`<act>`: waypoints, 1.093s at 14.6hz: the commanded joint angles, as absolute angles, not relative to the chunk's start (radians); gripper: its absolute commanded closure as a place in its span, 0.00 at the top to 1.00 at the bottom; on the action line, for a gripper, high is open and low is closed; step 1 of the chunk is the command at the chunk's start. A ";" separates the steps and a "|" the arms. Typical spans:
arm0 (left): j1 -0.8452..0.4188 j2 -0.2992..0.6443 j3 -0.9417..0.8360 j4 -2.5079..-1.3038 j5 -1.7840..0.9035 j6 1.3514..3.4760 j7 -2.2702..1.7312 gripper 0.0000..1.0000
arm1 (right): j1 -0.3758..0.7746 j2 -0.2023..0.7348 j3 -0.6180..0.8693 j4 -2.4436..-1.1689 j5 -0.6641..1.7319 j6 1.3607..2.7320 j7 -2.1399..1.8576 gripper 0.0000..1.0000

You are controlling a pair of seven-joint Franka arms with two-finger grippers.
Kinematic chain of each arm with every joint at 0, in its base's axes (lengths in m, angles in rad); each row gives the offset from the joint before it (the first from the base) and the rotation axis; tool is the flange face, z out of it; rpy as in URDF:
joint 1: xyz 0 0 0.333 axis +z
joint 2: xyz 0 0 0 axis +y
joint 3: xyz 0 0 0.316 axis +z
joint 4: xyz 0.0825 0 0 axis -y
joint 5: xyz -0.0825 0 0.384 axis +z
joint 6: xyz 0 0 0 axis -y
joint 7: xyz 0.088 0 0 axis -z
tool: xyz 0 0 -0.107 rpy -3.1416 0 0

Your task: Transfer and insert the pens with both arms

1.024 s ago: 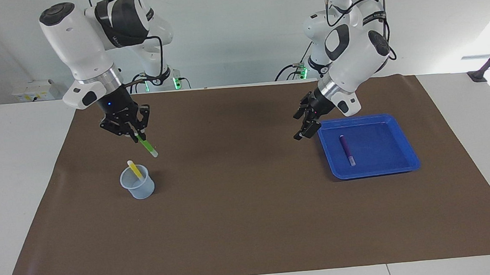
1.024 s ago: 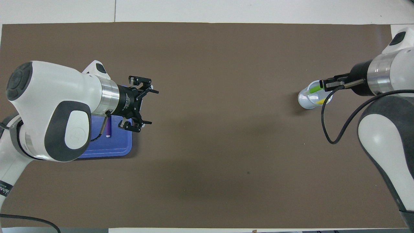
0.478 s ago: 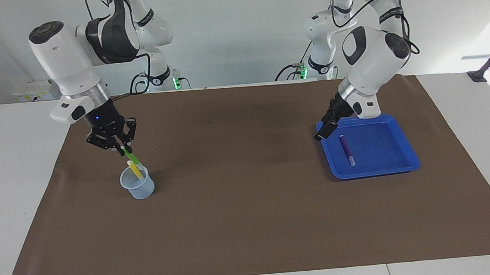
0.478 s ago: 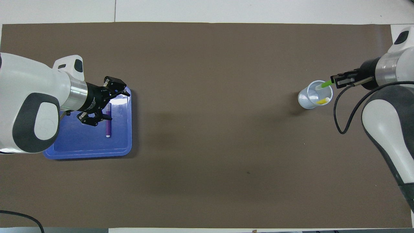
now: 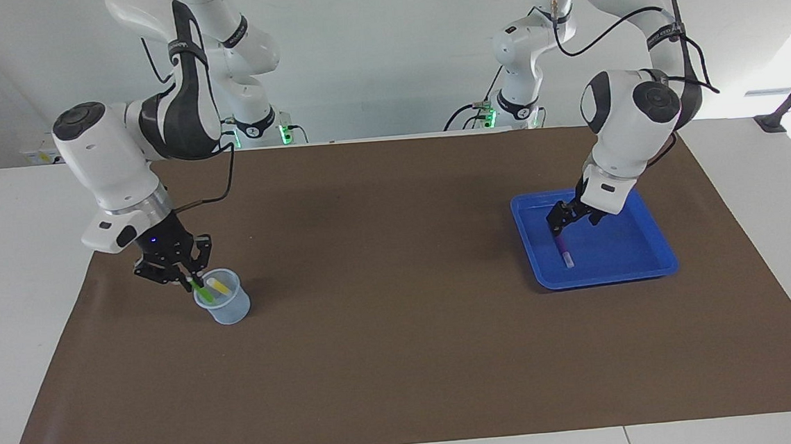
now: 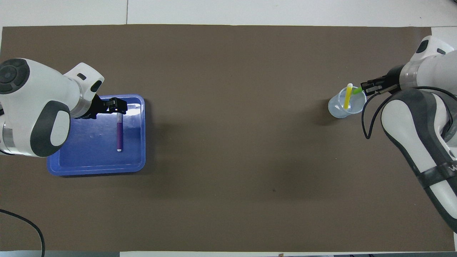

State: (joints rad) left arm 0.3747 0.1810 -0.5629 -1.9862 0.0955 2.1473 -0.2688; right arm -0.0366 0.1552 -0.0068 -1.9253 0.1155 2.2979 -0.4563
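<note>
Facing view shows both big white arms low over a brown mat (image 5: 405,360) that covers most of the worktop (image 5: 13,228). At the right arm's end of the mat stands a clear plastic cup (image 5: 224,307). The right hand (image 5: 187,284) is at the cup's rim, on the side toward the right arm's end, and its fingertips are pinched together on the upper end of the green pen (image 5: 200,291). The green pen slants down into the cup, its lower part already inside. The yellow pen (image 5: 218,286) rests in the same cup, leaning against the rim, with its pale end sticking out above it.

At the left arm's end of the mat lies a blue tray (image 5: 649,270). The purple pen (image 5: 563,250) lies flat on the tray floor, its whitish cap end pointing away from the robots. The left hand (image 5: 563,223) is well above the tray, over the end of the purple pen that is farther from the robots, its fingers spread apart and gripping nothing; they do not touch the pen.

Overhead view agrees: the left hand (image 6: 117,109) sits above the far end of the purple pen (image 6: 119,134) in the tray (image 6: 96,167), and the right hand (image 6: 364,87) meets the cup (image 6: 337,110) where the green pen (image 6: 356,91) and yellow pen (image 6: 347,96) show.
</note>
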 commanded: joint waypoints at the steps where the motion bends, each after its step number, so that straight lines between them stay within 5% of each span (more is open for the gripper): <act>1: 0.382 0.215 -0.566 -2.042 0.166 2.233 -0.236 1.00 | -0.046 0.127 -0.002 -2.002 0.094 2.358 -0.472 0.00; 9: 0.407 0.247 -0.568 -2.109 0.167 2.235 -0.121 0.89 | -0.048 0.118 -0.015 -2.088 0.094 2.447 -0.469 0.00; 11: 0.405 0.259 -0.568 -2.111 0.167 2.237 -0.123 0.84 | -0.048 0.124 -0.015 -2.076 0.101 2.448 -0.460 0.84; 12: 0.406 0.262 -0.568 -2.111 0.167 2.238 -0.123 0.81 | -0.048 0.126 -0.015 -2.066 0.101 2.447 -0.445 1.00; 16: 0.405 0.275 -0.568 -2.109 0.167 2.243 -0.126 0.66 | -0.049 0.118 -0.018 -2.002 0.101 2.428 -0.428 1.00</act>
State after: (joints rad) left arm 0.3942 0.2704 -0.5620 -2.0976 0.1490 2.2201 -0.1337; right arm -0.0387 0.1356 -0.0222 -2.0232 0.1153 2.4372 -0.4511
